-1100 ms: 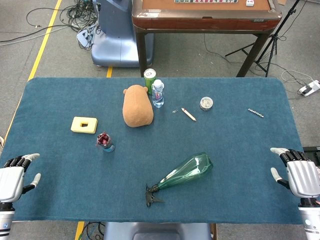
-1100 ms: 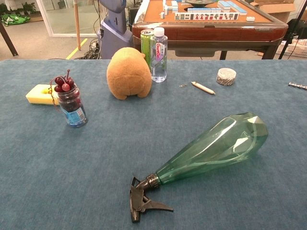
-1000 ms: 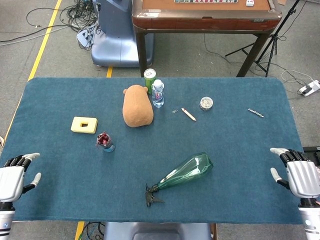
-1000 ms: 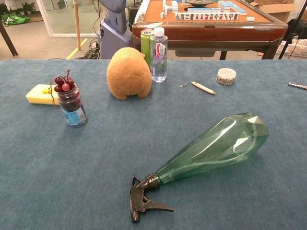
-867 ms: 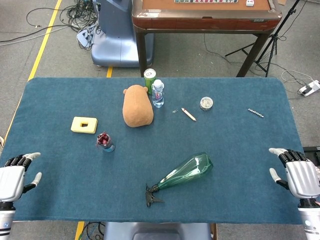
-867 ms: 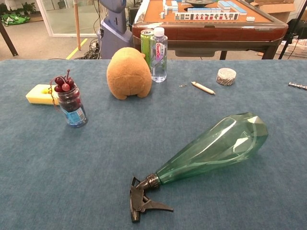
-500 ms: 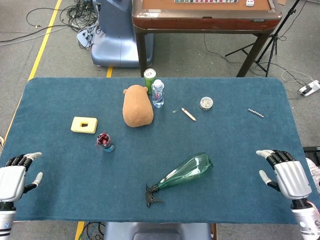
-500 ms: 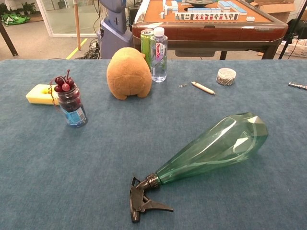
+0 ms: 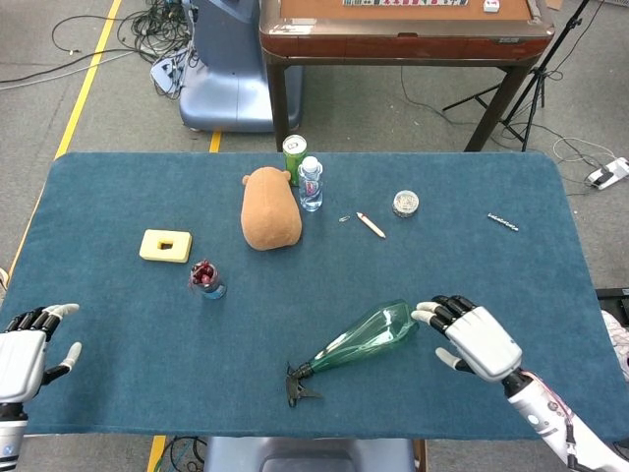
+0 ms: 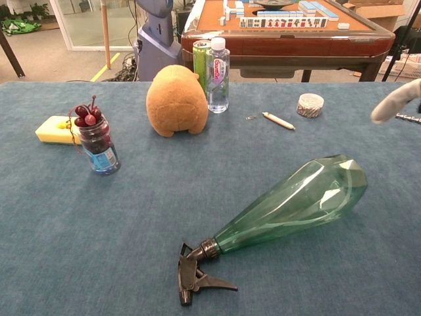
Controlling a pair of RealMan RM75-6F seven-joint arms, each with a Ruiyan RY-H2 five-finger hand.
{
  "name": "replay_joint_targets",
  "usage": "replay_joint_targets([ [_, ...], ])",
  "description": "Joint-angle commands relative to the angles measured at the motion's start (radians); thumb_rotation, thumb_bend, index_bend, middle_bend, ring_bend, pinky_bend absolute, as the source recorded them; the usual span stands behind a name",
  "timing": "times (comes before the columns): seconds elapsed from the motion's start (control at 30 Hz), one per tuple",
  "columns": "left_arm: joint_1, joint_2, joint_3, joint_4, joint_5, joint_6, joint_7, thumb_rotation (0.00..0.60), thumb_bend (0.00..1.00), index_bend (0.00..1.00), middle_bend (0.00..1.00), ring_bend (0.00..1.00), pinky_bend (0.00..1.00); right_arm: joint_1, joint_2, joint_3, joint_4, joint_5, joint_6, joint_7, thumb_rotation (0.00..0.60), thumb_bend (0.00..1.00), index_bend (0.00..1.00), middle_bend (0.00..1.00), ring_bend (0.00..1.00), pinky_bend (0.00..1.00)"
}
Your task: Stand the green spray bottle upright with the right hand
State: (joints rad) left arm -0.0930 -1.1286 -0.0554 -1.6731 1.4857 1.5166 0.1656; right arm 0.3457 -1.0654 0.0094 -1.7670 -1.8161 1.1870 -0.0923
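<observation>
Head view: green spray bottle (image 9: 362, 338) lies on its side on the blue table cloth (image 9: 118, 187), near the front edge, fat base pointing right/up, black trigger nozzle (image 9: 298, 384) toward the front-left. Right hand (image 9: 470, 332) hovers just beside the bottle's base, fingers apart, holding nothing; fingertips close to the glass but seemingly not touching. Left hand (image 9: 25, 346) sits at the front-left corner, well apart from everything, fingers spread, empty. Farther back: brown plush toy (image 9: 269, 208), green can (image 9: 294, 153) and water bottle (image 9: 311, 183) next to each other, yellow sponge (image 9: 165, 245), small jar w/ cherries (image 9: 206, 279), pen (image 9: 371, 224), small round tin (image 9: 406, 203).

Chest view: bottle (image 10: 295, 201) fills the mid-right, lying flat, nozzle (image 10: 195, 276) at bottom. Only a pale fingertip (image 10: 393, 103) of the right hand shows at the right edge, above the bottle, apart from it. Left hand not seen here. Plush (image 10: 177, 99), jar (image 10: 97, 143), sponge (image 10: 55, 129) behind.
</observation>
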Motion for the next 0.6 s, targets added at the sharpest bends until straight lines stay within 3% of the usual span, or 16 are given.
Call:
replay_joint_targets([
  [0.03,0.002,0.001,0.001,-0.002,0.002,0.003,0.000,0.600,0.34,0.28,0.31,0.26,0.26,0.073,-0.013,0.012,-0.036,-0.004,-0.091,-0.033,0.600,0.20,0.24,0.23,0.14,0.27],
  [0.37,0.010,-0.003,-0.001,-0.006,0.001,0.016,0.009,0.600,0.34,0.30,0.31,0.26,0.26,0.237,-0.119,0.063,-0.045,0.021,-0.301,-0.212,0.600,0.18,0.24,0.23,0.13,0.24],
  [0.6,0.017,-0.003,0.001,-0.001,-0.003,0.020,0.003,0.600,0.34,0.30,0.31,0.26,0.26,0.304,-0.193,0.066,-0.033,0.056,-0.385,-0.279,0.600,0.18,0.24,0.23,0.13,0.24],
])
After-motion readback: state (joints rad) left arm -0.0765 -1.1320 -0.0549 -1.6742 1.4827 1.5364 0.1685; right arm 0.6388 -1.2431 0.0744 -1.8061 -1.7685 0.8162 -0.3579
